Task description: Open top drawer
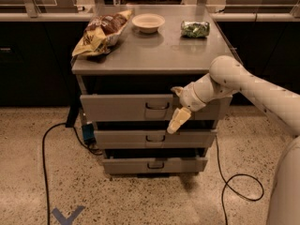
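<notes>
1. Locate the grey metal table [154,55] at the centre of the camera view. Three grey metal drawers are stacked under its top.

2. Identify the top drawer [117,108], the one with the tallest flat grey front, directly below the table top. A band of dark shadow separates its front from the table top. Its small dark wire handle [157,106] sits at the centre of the front.

3. Check the tool [172,110] on the white robot arm [243,86], which reaches in from the right. The tool is in front of the top drawer, just beside the handle on its right. Its two cream fingers [178,120] are spread apart, one near the upper edge of the front and one pointing down past the lower edge. Neither finger closes on the handle.

4. Note the two shorter grey drawer fronts, middle [122,138] and bottom [126,165], below the tool.

5. Note the items on the table: a crumpled yellow-and-brown snack bag [101,32] at left, a shallow white bowl [148,22] at the rear centre, and a small green can on its side at right.
</notes>
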`<state>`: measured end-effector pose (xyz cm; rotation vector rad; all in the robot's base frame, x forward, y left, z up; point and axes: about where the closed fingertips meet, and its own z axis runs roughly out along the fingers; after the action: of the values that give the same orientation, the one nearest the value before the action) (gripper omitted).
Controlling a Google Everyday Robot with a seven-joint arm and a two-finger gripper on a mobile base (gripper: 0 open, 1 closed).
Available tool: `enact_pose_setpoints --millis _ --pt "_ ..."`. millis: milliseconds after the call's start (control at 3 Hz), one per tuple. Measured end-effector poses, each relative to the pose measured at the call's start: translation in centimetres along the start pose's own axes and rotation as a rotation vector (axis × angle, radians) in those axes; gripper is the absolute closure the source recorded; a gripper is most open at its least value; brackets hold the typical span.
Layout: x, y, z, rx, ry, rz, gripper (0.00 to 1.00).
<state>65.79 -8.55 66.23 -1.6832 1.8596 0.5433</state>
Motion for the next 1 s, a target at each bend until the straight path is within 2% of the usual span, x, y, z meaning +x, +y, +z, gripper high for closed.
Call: enact_pose_setpoints --millis 1000 --pt "0.0 1.7 -0.1 -0.039 -0.006 0.030 0.00"
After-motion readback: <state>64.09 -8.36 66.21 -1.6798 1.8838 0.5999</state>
